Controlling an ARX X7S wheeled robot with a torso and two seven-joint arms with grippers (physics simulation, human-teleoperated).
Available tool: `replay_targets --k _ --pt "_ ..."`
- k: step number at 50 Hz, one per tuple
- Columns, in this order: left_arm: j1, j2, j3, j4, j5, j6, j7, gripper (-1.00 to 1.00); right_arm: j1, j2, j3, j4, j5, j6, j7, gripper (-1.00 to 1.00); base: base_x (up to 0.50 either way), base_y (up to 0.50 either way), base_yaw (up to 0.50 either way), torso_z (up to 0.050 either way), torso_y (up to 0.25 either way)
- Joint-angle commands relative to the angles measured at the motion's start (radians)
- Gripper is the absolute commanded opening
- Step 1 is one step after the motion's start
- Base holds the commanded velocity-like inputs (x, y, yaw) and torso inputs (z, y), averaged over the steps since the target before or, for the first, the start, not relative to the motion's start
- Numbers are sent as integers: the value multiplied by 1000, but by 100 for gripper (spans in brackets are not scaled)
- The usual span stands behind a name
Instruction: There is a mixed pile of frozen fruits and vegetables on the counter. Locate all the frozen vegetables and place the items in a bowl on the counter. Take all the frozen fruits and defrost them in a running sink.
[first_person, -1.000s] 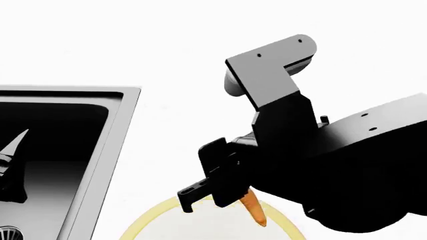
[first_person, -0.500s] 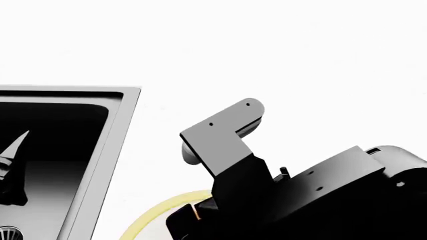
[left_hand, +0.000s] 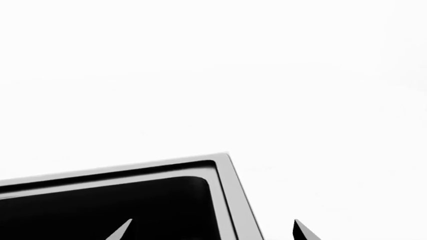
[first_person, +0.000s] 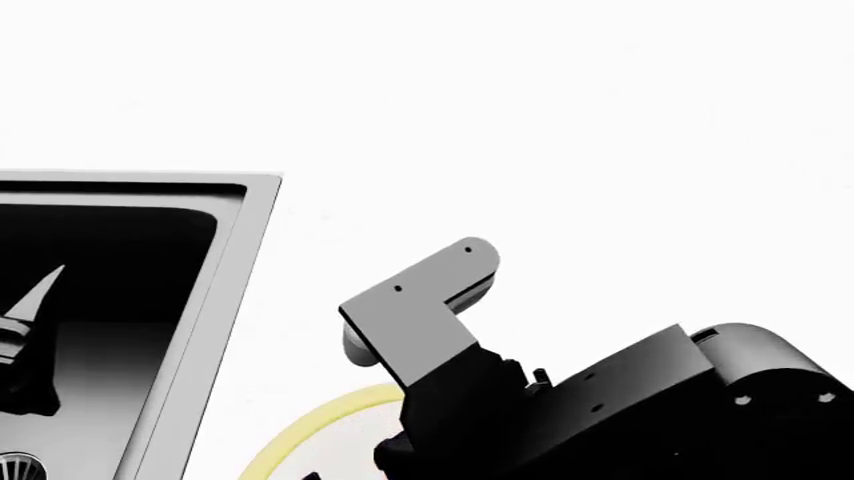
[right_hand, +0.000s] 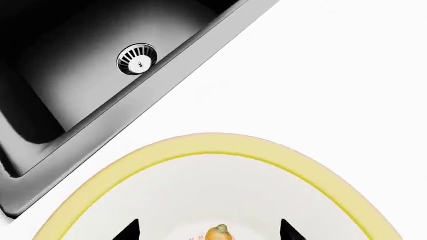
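Observation:
The white bowl's yellow rim (right_hand: 220, 142) fills the lower right wrist view and peeks out under my right arm (first_person: 601, 400) in the head view as the bowl rim (first_person: 314, 430). My right gripper (right_hand: 210, 232) hovers over the bowl, open. The orange carrot's end (right_hand: 220, 234) shows between the fingertips, apart from both. My left gripper (left_hand: 212, 234) is open and empty over the corner of the dark sink (left_hand: 227, 190); one of its fingers (first_person: 38, 290) shows above the basin. The frozen fruits are out of view.
The sink's grey rim (first_person: 227, 300) runs just left of the bowl, and a steel strainer drain (right_hand: 137, 58) lies in its basin. White counter (first_person: 561, 120) stretches behind and to the right.
My right arm has dropped down over the bowl, taking the gripper and carrot below the head view's edge. The left gripper has stayed in place.

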Motion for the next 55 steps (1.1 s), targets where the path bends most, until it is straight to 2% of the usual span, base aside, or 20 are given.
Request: replay_targets --k 1,18,25,27,33,38,44,49,51,55 --pt "3 -2 8 3 -7 2 4 100 8 -6 -18 3 0 -16 0 100 0 0 0 0 0" --pt "19 0 -5 6 -28 12 3 100 5 29 44 -97 9 -97 25 100 0 0 0 0 0" --pt "7 6 5 5 -31 9 -8 100 34 81 80 -162 102 -151 90 100 0 0 0 0 0" --pt "0 5 -1 6 -45 2 -16 100 35 91 88 -196 46 -121 73 100 0 0 0 0 0" --pt "-12 -2 -9 7 -65 -5 -25 100 -6 150 249 -321 -61 -186 17 100 0 0 0 0 0" --pt "-50 -14 -35 -5 -112 -24 -45 100 -25 239 373 -395 -40 -244 11 100 0 0 0 0 0" --pt "-98 -46 -120 2 -299 -80 -146 100 -86 347 544 -462 -49 -306 -12 100 0 0 0 0 0" --pt "-80 -90 -199 45 -458 -87 -232 100 -306 404 726 -541 -176 -311 -143 100 0 0 0 0 0" --pt "-70 -101 -218 61 -508 -83 -265 100 -397 418 786 -542 -244 -317 -152 100 0 0 0 0 0" --pt "-46 -109 -246 77 -550 -73 -287 100 -487 440 929 -518 -363 -350 -229 100 0 0 0 0 0"
